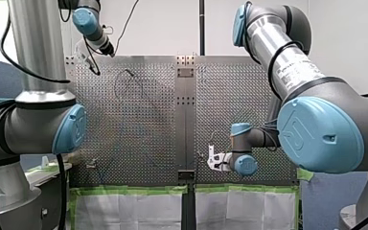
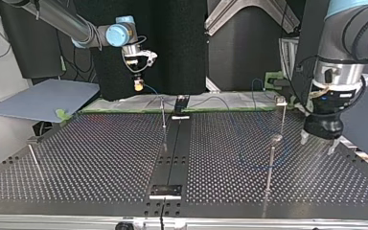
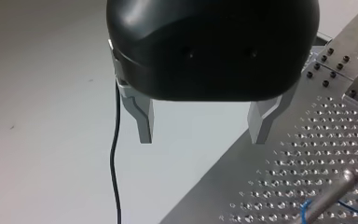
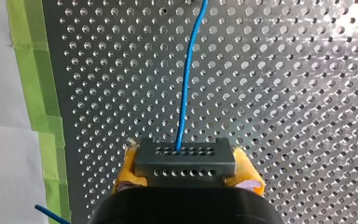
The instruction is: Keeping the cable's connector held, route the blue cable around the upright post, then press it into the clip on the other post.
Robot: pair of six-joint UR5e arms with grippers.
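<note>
Visibility notes first. Blue cable (image 4: 189, 74) is plain only in the right wrist view. In the front view it is barely readable against the perforated counter (image 1: 139, 120). Both claws are small there, the right claw (image 1: 212, 158) low by the near edge and the left claw (image 1: 109, 49) high at the far left corner, so their finger gaps cannot be read in that view. In the top view the cable shows only as a thin, faint line on the counter's right half. Whether it wraps the round-topped post (image 2: 270, 165) or merely passes beside it cannot be told. The clip cannot be made out with certainty; a second post (image 2: 282, 117) behind carries a blocky top. In the left wrist view the round-topped post is cut off at the frame edge, with a short bend of cable beside it.

Only the right wrist view shows the grip. The yellow pads (image 4: 249, 179) are clenched on either side of the dark connector (image 4: 185, 163). The cable leaves the connector's front face and runs straight ahead over the counter, near a strip of green tape (image 4: 37, 93). Only the top view shows this claw raised above the counter's far edge.

The left claw has its metal fingers (image 3: 144, 123) spread wide, with nothing between them and nothing touched. In the top view it hovers near the counter's right edge, apart from the round-topped post. A black cord (image 3: 115, 163) hangs beside it.
</note>
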